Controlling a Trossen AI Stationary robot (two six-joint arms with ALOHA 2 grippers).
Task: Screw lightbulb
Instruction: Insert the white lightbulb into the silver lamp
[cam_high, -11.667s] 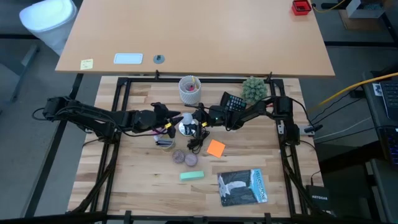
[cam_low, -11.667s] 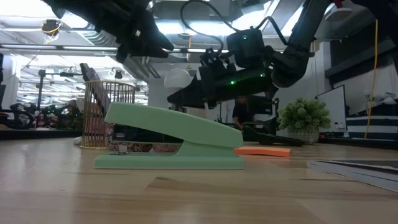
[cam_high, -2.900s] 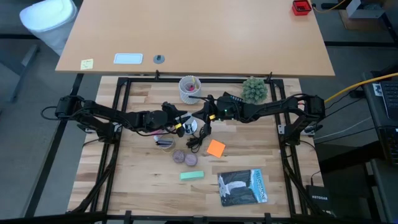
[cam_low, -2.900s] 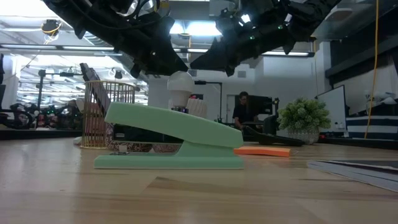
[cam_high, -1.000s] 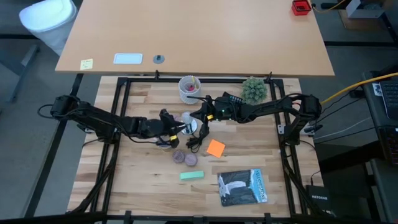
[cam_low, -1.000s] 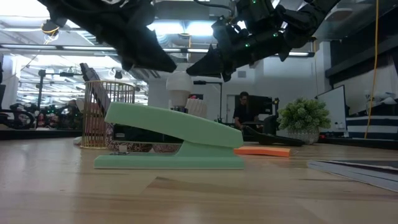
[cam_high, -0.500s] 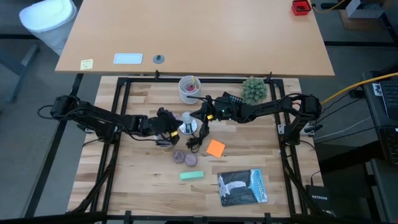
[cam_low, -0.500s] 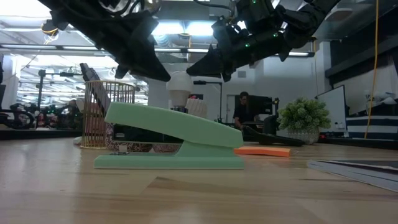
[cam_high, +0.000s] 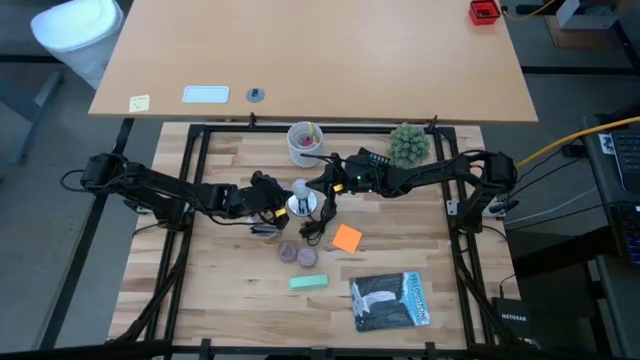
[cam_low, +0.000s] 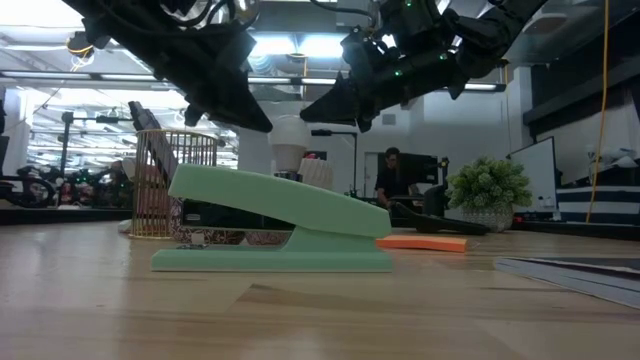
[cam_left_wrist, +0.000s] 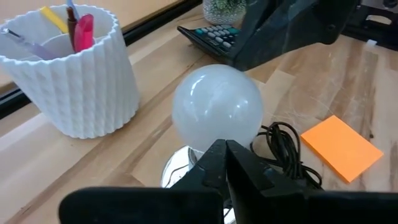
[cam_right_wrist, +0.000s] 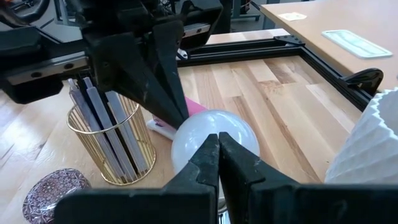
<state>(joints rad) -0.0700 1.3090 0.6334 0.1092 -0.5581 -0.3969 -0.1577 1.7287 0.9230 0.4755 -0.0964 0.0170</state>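
The lightbulb (cam_high: 299, 189), white and round, stands upright with its base in the silvery socket disc (cam_high: 300, 207) at the table's middle. My left gripper (cam_high: 277, 199) is shut and lies just left of the bulb (cam_left_wrist: 217, 115). In the right wrist view its tips (cam_right_wrist: 180, 115) reach the bulb's edge. My right gripper (cam_high: 318, 186) is shut and sits close to the bulb's right, upper side (cam_right_wrist: 214, 140). The socket's black cord (cam_left_wrist: 286, 155) trails toward the near side. My left gripper's shut fingertips (cam_low: 266, 126) come slanting down from the table's left at the bulb's round side (cam_low: 276, 132); whether they touch it, I cannot tell. My right gripper's shut tip (cam_low: 304, 116) comes slanting down from the right at the bulb's upper side (cam_low: 296, 124); touching or just apart, I cannot tell.
A white ribbed cup of pens (cam_high: 305, 143) stands behind the bulb, a gold wire holder (cam_right_wrist: 118, 143) near the left gripper. A calculator (cam_high: 375, 162), a plant (cam_high: 408, 143), an orange pad (cam_high: 347, 238), two round coasters (cam_high: 297, 252), a green stapler (cam_high: 309, 282) and a book (cam_high: 390, 300) lie around.
My left gripper has shut its fingers and come down a little, ending beside the bulb. The bulb has stayed upright in the socket. My right gripper has risen a little and shut its fingers.
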